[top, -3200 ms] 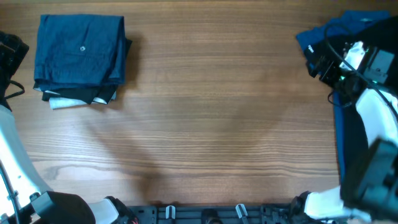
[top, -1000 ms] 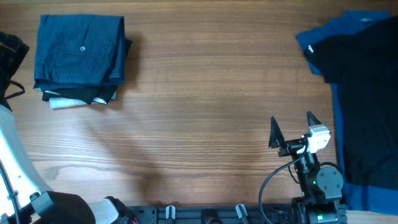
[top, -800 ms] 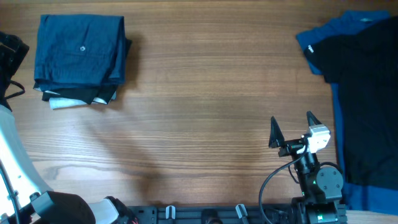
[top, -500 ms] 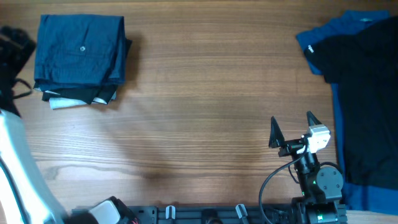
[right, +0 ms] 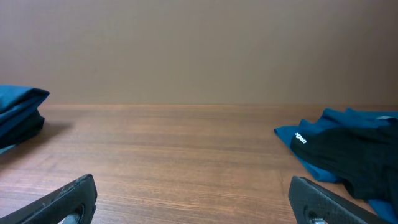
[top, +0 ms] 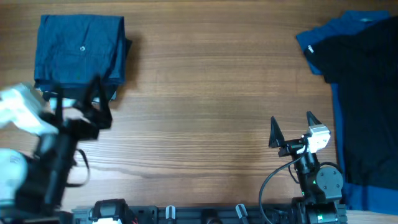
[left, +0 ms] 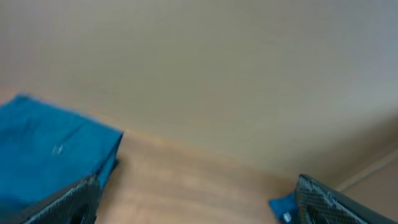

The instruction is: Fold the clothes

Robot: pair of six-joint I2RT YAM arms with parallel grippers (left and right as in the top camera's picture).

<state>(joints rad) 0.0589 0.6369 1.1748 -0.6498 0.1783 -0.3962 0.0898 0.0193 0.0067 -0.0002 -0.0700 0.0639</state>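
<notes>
We judge one garment finished and the next not begun. A folded navy stack, button up, lies at the table's far left corner, over black and pale layers. An unfolded black garment lies on a blue one at the right edge. Both grippers are empty, jaws spread wide. The left gripper, blurred, hovers at the stack's near edge. The right gripper sits low at the front, near the pile. Next we must reach the black garment, pinch an edge and draw it onto bare wood. Nothing blocks the way, though the blue one underneath may drag along.
</notes>
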